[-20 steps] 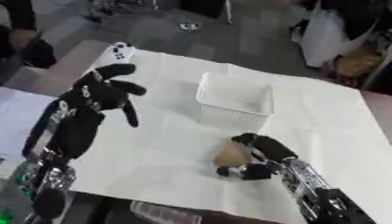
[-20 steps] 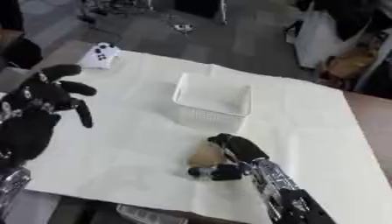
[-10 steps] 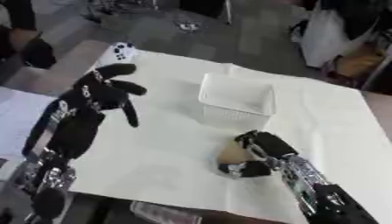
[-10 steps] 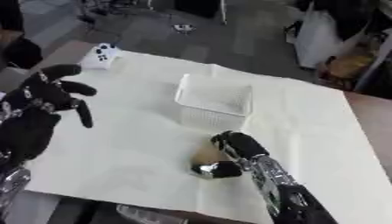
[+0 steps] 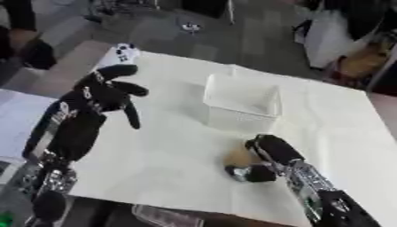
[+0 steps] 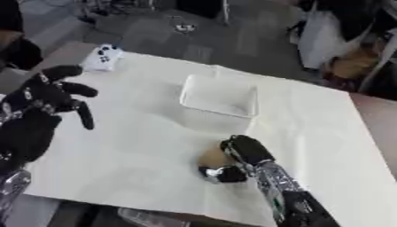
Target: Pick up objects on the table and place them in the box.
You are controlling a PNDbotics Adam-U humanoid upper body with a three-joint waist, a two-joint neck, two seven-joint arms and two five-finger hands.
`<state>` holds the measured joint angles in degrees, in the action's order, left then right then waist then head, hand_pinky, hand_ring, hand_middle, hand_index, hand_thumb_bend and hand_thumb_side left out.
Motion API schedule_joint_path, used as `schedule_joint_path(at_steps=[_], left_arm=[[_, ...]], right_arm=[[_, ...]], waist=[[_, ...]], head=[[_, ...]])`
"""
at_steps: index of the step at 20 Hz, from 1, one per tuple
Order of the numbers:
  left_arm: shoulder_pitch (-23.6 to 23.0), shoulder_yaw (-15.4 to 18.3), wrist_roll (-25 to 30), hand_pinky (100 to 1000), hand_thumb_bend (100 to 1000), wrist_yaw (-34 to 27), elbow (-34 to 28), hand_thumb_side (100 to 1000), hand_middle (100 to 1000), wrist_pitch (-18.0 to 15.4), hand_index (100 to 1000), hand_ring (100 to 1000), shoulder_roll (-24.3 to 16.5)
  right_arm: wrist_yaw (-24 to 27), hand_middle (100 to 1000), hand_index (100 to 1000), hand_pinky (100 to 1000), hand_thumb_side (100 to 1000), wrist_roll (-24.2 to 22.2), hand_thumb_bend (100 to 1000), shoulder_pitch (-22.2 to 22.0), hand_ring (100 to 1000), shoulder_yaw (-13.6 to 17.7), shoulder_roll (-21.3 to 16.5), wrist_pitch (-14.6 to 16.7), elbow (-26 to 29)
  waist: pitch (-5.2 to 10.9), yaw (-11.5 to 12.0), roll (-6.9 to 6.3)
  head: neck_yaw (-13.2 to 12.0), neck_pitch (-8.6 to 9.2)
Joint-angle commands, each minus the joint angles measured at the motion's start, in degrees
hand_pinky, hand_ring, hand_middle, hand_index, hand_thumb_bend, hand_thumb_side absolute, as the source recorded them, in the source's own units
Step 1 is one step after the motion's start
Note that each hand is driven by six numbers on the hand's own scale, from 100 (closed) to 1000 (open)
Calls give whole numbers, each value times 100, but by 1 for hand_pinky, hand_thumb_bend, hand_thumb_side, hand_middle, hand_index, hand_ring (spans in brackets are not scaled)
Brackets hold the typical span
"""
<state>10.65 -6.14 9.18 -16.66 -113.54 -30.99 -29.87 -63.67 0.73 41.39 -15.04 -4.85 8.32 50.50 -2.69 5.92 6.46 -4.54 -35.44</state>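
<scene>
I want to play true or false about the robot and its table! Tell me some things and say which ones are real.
1. The white rectangular plastic box stands on the white-covered table. True.
2. The right hand is curled round a small tan rounded object. True.
3. The tan object already lies inside the box. False: it is on the table, in front of the box.
4. The left hand is pressing down on the box. False: it is raised on the left, apart from the box.
5. A small white object with dark spots lies at the far left corner. True.
</scene>
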Motion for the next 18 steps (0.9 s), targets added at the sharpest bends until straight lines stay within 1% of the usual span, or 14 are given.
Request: schedule_joint_path(at_steps=[1, 2, 3, 4, 6, 8, 9, 10, 12, 13, 14, 18], left_arm=[[26, 13, 0, 394, 963, 3, -106, 703, 862, -10, 745, 769, -66], [25, 13, 0, 394, 963, 6, -106, 704, 862, -9, 745, 769, -66], [24, 13, -2, 394, 963, 8, -106, 703, 862, -8, 745, 769, -66], [24, 13, -3, 394, 962, 10, -106, 704, 862, -8, 745, 769, -66], [24, 14, -7, 394, 961, 12, -106, 705, 862, -9, 745, 769, -66], [23, 14, -11, 394, 961, 14, -106, 705, 862, -8, 745, 769, -65], [20, 14, -13, 394, 960, 14, -106, 705, 862, -8, 745, 769, -65], [18, 14, -14, 394, 960, 14, -106, 706, 862, -7, 745, 769, -67], [8, 10, -12, 394, 958, 19, -106, 708, 862, -4, 745, 769, -71], [1, 9, -11, 394, 958, 22, -106, 708, 862, -2, 745, 769, -72], [-2, 7, -10, 394, 958, 24, -106, 708, 862, -1, 745, 769, -72], [-20, 3, -9, 393, 956, 33, -106, 709, 862, 5, 745, 770, -70]], right_arm=[[159, 100, 305, 100, 752, 217, 510, -42, 100, 14, -166, 185, -33], [222, 100, 306, 100, 738, 262, 504, -55, 100, 12, -172, 249, -45], [293, 100, 305, 100, 746, 299, 508, -68, 100, 11, -176, 311, -56], [344, 100, 307, 100, 706, 321, 506, -74, 100, 9, -181, 351, -69], [531, 100, 310, 100, 668, 319, 529, -111, 100, 18, -179, 440, -56], [752, 100, 311, 100, 665, 232, 530, -139, 100, 21, -200, 465, 39], [846, 100, 311, 100, 678, 154, 507, -151, 100, 13, -231, 453, 153], [914, 100, 311, 100, 685, 35, 495, -162, 100, -1, -267, 414, 289], [959, 100, 310, 100, 685, -352, 487, -166, 100, -33, -341, 262, 630], [964, 100, 310, 100, 720, -571, 468, -150, 100, -44, -378, 178, 831], [972, 100, 310, 100, 684, -777, 485, -145, 100, -48, -404, 91, 1013], [948, 100, 307, 100, 705, -1509, 479, -28, 100, -40, -554, -233, 1857]], waist=[[43, -18, -45], [42, -19, -46], [42, -20, -46], [42, -20, -46], [41, -19, -47], [43, -19, -48], [46, -19, -47], [49, -20, -47], [55, -22, -47], [60, -24, -48], [61, -25, -48], [71, -32, -53]], head=[[17, 63], [18, 61], [18, 58], [17, 56], [11, 51], [8, 47], [7, 46], [8, 44], [16, 37], [31, 28], [39, 24], [137, 3]])
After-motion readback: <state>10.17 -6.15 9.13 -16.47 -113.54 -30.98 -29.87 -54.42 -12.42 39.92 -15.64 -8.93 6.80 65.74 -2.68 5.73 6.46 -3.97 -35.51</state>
